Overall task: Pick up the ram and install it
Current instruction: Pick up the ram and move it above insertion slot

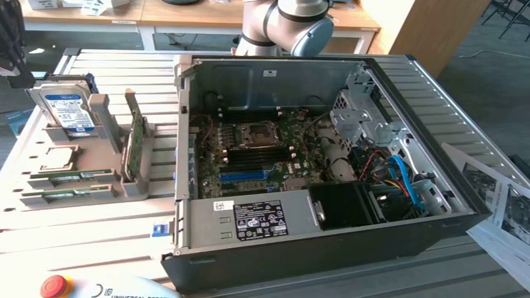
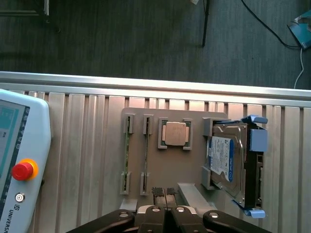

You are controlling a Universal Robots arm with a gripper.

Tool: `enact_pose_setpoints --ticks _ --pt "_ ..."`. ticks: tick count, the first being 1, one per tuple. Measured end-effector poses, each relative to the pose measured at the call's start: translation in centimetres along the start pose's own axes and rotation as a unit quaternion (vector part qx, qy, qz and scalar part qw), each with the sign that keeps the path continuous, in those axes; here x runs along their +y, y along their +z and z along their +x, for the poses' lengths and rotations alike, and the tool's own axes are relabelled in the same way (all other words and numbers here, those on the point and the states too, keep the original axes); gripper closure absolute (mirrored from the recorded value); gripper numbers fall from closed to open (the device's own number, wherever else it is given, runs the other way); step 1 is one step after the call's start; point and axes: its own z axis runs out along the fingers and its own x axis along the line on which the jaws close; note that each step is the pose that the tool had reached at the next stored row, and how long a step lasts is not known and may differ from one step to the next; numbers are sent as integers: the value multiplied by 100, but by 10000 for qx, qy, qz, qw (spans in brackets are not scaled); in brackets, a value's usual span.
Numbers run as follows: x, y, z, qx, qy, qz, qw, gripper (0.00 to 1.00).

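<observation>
Tool (image 2: 164,191): black fingertips pressed together with nothing visible between them, hanging above the flat grey plastic parts tray (image 2: 165,165).

Tray contents: two long, thin green circuit-board ram sticks (image 2: 127,155) (image 2: 146,155), each standing on its long edge in its own pair of grey end holders. Beside them a square silver processor chip (image 2: 175,133) lies in a framed recess. Beyond that, a silver hard drive with a blue-and-white label (image 2: 226,160) stands on edge in a blue bracket. A broader green card (image 1: 135,146) stands upright on the tray side facing the computer.

Ram sticks: side by side, parallel and apart. Their long axes run along the slats of the slatted aluminium table (image 2: 87,145). One end of each points to the table edge nearest the tray, the other toward the open black desktop computer case (image 1: 314,248). From above they read as thin dark lines; their chips are too small to tell.

Case contents: a green motherboard (image 1: 290,161) with black slots and one blue slot (image 1: 248,176), and a grey power supply with a black label (image 1: 248,220). It fills the middle of the table.

A white teach pendant with a red stop button (image 2: 22,170) lies at the table edge near the ram end of the tray.
</observation>
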Motion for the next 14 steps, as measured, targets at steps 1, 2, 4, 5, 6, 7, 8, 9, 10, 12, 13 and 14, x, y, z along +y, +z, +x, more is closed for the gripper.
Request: enact_pose_setpoints --ticks 1,2,4,5,6,7,8,9,10,12,13,14 --pt "0 0 7 0 0 0 10000 89" --pt "0 0 15 0 0 0 10000 89" --pt "1 0 31 0 0 0 10000 89" --pt "2 -1 40 0 0 0 10000 89" --pt "2 -1 50 0 0 0 10000 89" --pt "2 -1 60 0 0 0 10000 89" --pt "2 -1 69 0 0 0 10000 89" --pt "3 -1 78 0 0 0 10000 89" --pt "3 -1 87 0 0 0 10000 89" --pt "4 -2 102 0 0 0 10000 89" --pt "4 -2 110 0 0 0 10000 89" --pt "4 -2 119 0 0 0 10000 89"
